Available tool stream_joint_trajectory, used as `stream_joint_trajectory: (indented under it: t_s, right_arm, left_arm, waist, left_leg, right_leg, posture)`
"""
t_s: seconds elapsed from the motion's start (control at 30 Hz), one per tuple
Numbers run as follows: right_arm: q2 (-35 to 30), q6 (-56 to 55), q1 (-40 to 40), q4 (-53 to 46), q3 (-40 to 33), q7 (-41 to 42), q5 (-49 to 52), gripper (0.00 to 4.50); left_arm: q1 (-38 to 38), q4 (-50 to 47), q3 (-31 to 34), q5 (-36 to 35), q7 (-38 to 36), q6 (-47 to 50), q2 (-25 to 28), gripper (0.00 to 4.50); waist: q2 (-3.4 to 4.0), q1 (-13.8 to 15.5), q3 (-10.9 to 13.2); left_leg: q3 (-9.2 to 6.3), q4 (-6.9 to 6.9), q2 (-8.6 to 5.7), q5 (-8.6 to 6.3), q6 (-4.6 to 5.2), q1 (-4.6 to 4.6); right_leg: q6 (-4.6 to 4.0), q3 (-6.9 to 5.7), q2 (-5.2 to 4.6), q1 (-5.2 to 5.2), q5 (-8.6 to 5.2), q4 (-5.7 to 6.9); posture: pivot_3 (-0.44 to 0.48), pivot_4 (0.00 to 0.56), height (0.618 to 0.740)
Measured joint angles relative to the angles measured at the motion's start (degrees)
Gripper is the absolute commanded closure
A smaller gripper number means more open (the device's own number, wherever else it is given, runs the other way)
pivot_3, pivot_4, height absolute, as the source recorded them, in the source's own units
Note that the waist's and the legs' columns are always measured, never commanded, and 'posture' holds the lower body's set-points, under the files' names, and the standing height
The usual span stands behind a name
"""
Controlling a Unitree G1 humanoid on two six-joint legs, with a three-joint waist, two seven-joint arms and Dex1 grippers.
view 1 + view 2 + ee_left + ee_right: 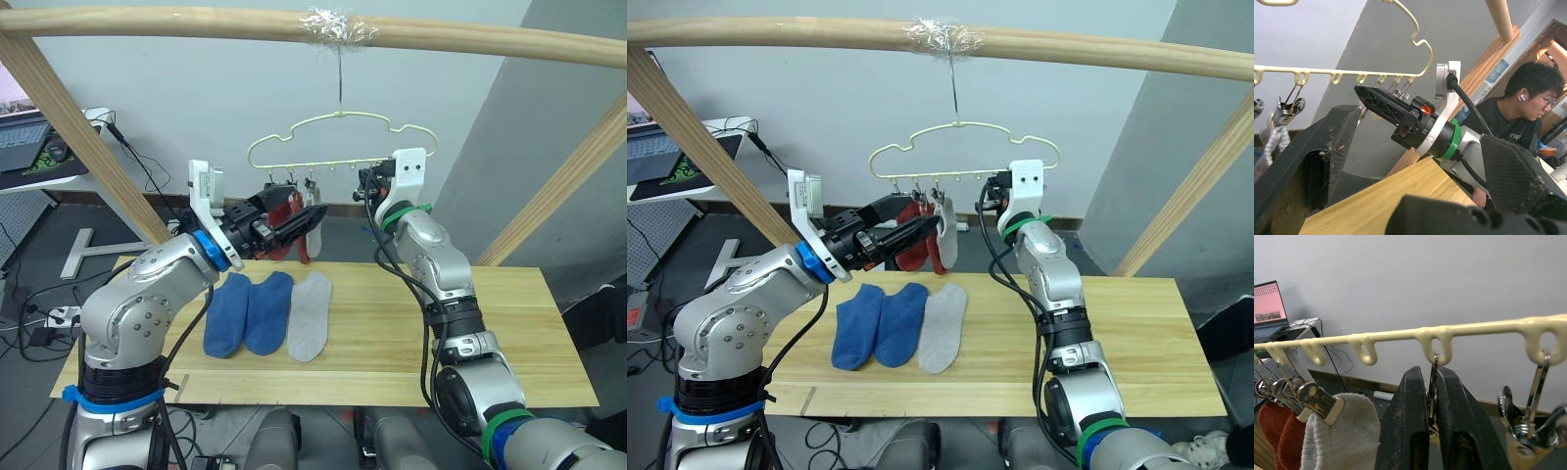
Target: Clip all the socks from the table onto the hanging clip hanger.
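The pale yellow-green clip hanger (338, 147) hangs by its hook from a wooden pole. Two rust red socks (911, 245) and one light grey sock (1337, 431) hang from its clips. On the table (529, 323) two blue socks (227, 313) (268, 311) and a light grey sock (310, 315) lie side by side. My left gripper (312, 217) is open beside the hanging socks, nothing between its fingers (1317, 156). My right gripper (1432, 369) is raised to the hanger's bar and shut on a metal clip (1433, 382).
A thick wooden pole frame (196, 24) spans overhead, with slanted legs at both sides. A desk with a laptop (20, 137) stands at the far left. A person (1528, 107) sits beyond the table on my right side.
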Motion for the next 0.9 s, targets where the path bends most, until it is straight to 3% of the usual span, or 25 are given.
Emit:
stream_joint_trajectory:
  t_s: [0.17, 0.3, 0.57, 0.9]
  right_arm:
    - [-0.18, 0.01, 0.0, 0.0, 0.01, 0.22, 0.04, 4.47]
    - [-0.95, 1.24, 0.0, -0.15, 0.04, 1.2, 0.28, 4.47]
    - [-2.51, 5.65, 1.2, -4.31, 0.25, 2.96, 0.65, 4.47]
    - [-2.34, 10.46, 4.34, -11.23, 1.33, 2.82, 1.76, 4.47]
  left_arm:
    - [0.86, -0.04, -0.89, 1.14, -0.64, -0.58, 0.0, 0.0]
    - [5.43, 1.46, -7.7, 9.71, -2.13, -4.5, 1.31, 0.0]
    - [9.69, 19.84, -18.81, 27.71, -3.5, -18.66, -4.52, 0.0]
    - [1.92, 50.84, -27.99, 45.97, -3.95, -35.21, -12.66, 0.0]
  waist:
    - [0.01, -0.03, 0.01]
    - [0.05, -0.07, 0.03]
    - [0.12, -0.06, 0.09]
    - [0.13, -0.43, 0.08]
  left_leg:
    - [0.0, -0.01, 0.0, 0.0, 0.0, 0.01]
    - [0.01, -0.04, -0.01, 0.0, 0.0, 0.03]
    - [0.05, -0.06, 0.02, -0.01, 0.01, -0.03]
    - [0.1, -0.06, 0.02, -0.03, 0.06, -0.04]
  right_leg:
    - [0.0, 0.02, 0.0, 0.0, 0.0, 0.0]
    - [-0.01, 0.06, 0.0, 0.0, 0.0, -0.01]
    - [-0.09, 0.03, 0.0, -0.08, -0.05, -0.01]
    - [-0.05, 0.02, 0.0, -0.09, -0.07, -0.01]
  posture:
    - [0.077, 0.187, 0.74]
    - [0.069, 0.188, 0.74]
    - [0.036, 0.193, 0.74]
    - [-0.011, 0.201, 0.74]
